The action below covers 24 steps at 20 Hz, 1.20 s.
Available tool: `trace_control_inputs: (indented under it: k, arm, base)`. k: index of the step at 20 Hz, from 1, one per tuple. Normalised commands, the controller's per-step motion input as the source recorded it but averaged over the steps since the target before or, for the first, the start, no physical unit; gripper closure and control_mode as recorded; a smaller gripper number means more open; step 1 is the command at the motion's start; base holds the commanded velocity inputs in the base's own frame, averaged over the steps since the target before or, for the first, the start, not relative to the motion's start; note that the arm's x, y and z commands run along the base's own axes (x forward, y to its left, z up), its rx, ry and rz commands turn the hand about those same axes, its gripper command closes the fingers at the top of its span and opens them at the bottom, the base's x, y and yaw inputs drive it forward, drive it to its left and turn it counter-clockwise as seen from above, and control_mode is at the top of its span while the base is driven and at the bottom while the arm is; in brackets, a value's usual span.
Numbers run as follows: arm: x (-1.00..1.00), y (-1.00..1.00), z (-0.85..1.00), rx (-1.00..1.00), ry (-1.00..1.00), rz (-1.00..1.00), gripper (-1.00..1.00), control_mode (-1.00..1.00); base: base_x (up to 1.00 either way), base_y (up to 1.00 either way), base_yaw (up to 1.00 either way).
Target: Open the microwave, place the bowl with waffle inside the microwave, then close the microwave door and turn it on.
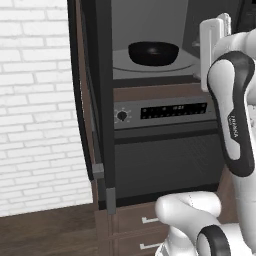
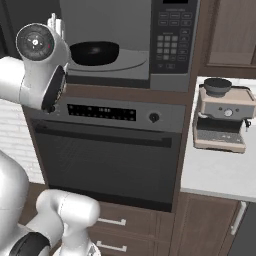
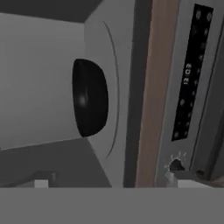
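Black bowl (image 1: 153,53) sits on the turntable inside the microwave (image 2: 125,45), ahead of my hand (image 1: 215,35), which is spread open and empty. Swinging the door (image 1: 97,100) shut, I risk catching my arm.

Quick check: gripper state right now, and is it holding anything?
Gripper: open, holding nothing; the bowl sits apart from it on the microwave turntable.

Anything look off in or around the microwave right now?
Nothing stands out. The bowl sits upright on the turntable in the microwave, left of center; the door is swung open.
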Motion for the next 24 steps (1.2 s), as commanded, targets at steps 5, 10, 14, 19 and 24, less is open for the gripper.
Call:
trace_control_inputs:
  k: [5,10,14,19,24]
  arm:
    - [-0.82,-0.15,0.50,-0.76,-0.13,0.17,-1.00,-1.00]
    - [-0.69,0.00,0.35,-0.85,-0.01,0.22,-1.00,-1.00]
    - [-0.80,-0.01,-0.01,-0.68,0.00,0.25,-1.00,-1.00]
    - [-1.00,-0.10,-0.16,-0.41,-0.14,0.19,-1.00,-1.00]
    - [-0.80,0.00,-0.22,-0.21,-0.12,0.14,-1.00,-1.00]
  base:
    - [0.00,0.00,0.00]
    - [0.00,0.00,0.00]
    - [0.00,0.00,0.00]
    - [0.00,0.00,0.00]
    - [0.00,0.00,0.00]
